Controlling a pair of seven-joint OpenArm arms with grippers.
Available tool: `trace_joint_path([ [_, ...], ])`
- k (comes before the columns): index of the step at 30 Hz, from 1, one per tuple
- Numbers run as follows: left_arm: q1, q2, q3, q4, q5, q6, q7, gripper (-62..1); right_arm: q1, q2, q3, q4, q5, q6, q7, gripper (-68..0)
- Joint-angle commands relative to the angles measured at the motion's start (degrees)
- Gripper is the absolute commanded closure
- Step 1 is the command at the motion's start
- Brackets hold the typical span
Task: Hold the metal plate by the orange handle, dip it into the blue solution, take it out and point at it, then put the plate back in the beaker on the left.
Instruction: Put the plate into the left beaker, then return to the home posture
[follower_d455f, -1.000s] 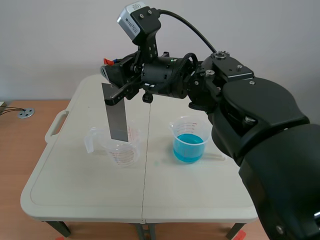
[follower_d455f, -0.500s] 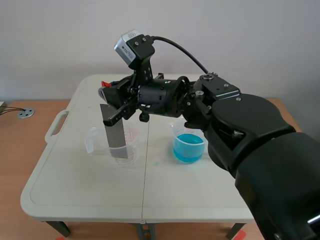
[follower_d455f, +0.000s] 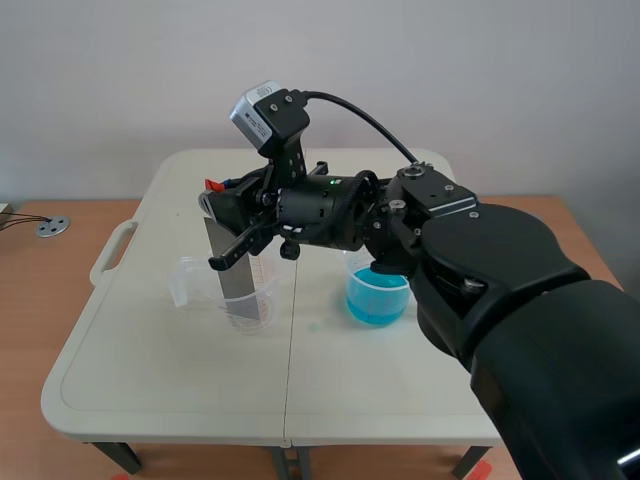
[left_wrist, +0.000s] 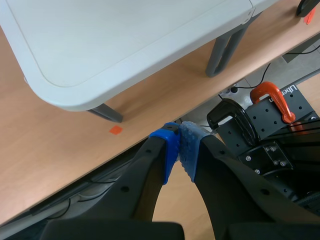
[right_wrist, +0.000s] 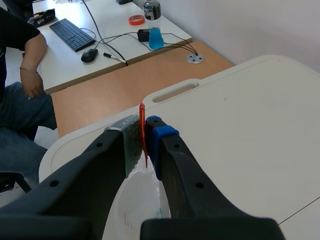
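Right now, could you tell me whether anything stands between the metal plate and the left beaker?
Nothing visible does. The right gripper holds the metal plate by its orange handle, and the plate's lower end is already inside the left beaker.

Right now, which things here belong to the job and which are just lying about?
Job: metal plate, its orange handle, right gripper holding it, clear beaker, beaker of blue liquid.
Lying about: keyboard, mouse, bottle, tape roll, orange clamp.
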Motion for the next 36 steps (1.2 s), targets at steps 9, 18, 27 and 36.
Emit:
trace_joint_path([
  [9,-0.2,0.3,0.1,0.5,-0.2,0.1,-0.9,-2.7,0.5,-0.1,0.0,0.6,-0.4,0.5,-0.1,-18.6],
  [18,-0.3,0.3,0.1,0.5,0.5,0.1,-1.5,-62.3,0.5,0.0,0.3,0.6,-0.1,-4.2,0.4,-56.4],
  [27,-1.0,0.3,0.1,0.4,0.5,0.1,-1.1,-62.3,1.3,0.0,3.3,0.7,1.6,-4.9,1.0,-66.4],
  [36,-1.0,0.3,0.1,0.3,0.5,0.1,2.1,-62.3,0.0,0.3,9.7,6.6,2.3,-4.7,-4.0,-66.4],
])
